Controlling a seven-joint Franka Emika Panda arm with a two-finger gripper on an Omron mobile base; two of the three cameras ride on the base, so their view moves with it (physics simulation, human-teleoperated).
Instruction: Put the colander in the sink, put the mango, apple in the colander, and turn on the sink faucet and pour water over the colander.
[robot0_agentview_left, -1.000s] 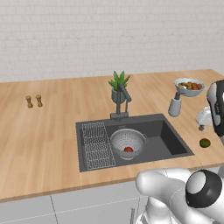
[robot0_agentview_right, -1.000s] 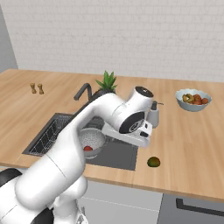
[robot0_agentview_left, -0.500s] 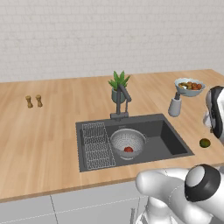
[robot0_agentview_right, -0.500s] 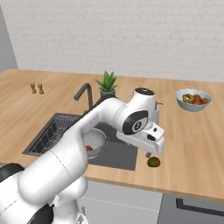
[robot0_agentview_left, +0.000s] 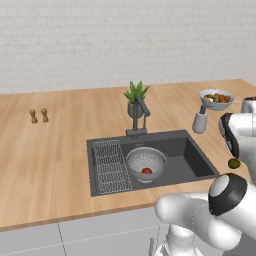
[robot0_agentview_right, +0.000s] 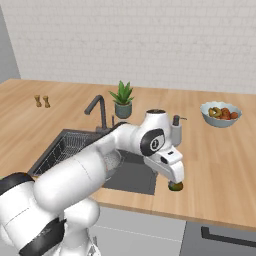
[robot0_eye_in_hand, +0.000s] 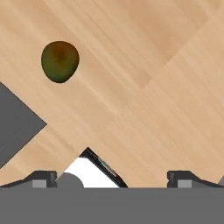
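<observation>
- Hand view: I see the mango (robot0_eye_in_hand: 60, 61) in the upper left of the frame, lying alone on the wooden counter (robot0_eye_in_hand: 166, 87), well up and left of my gripper (robot0_eye_in_hand: 111, 177). Both fingertips (robot0_eye_in_hand: 41, 178) sit far apart at the bottom edge, so the jaws are spread wide with nothing between them.
- Same view: a dark wedge at the left edge is the sink (robot0_eye_in_hand: 13, 127) corner, below the mango in frame.
- Right base view: my gripper (robot0_agentview_right: 172, 182) hangs low at centre right of the frame, right above the mango (robot0_agentview_right: 176, 186), which peeks out under the hand near the counter's front edge. I can't tell from here whether anything touches it.
- Left base view: mango (robot0_agentview_left: 234, 163) is at the right edge of the frame, on the counter just right of the sink (robot0_agentview_left: 200, 165), partly behind my arm.
- Left base view: colander (robot0_agentview_left: 145, 162) sits in the sink at frame centre, apple (robot0_agentview_left: 146, 170) inside it, wire rack (robot0_agentview_left: 111, 166) just left of it.
- Sink faucet (robot0_agentview_left: 139, 116) stands behind the basin, potted plant (robot0_agentview_left: 135, 97) right behind that.
- Fruit bowl (robot0_agentview_left: 216, 98) is at upper right, soap dispenser (robot0_agentview_left: 200, 120) just below it.
- Two small shakers (robot0_agentview_left: 38, 115) sit at far left on the counter.
</observation>
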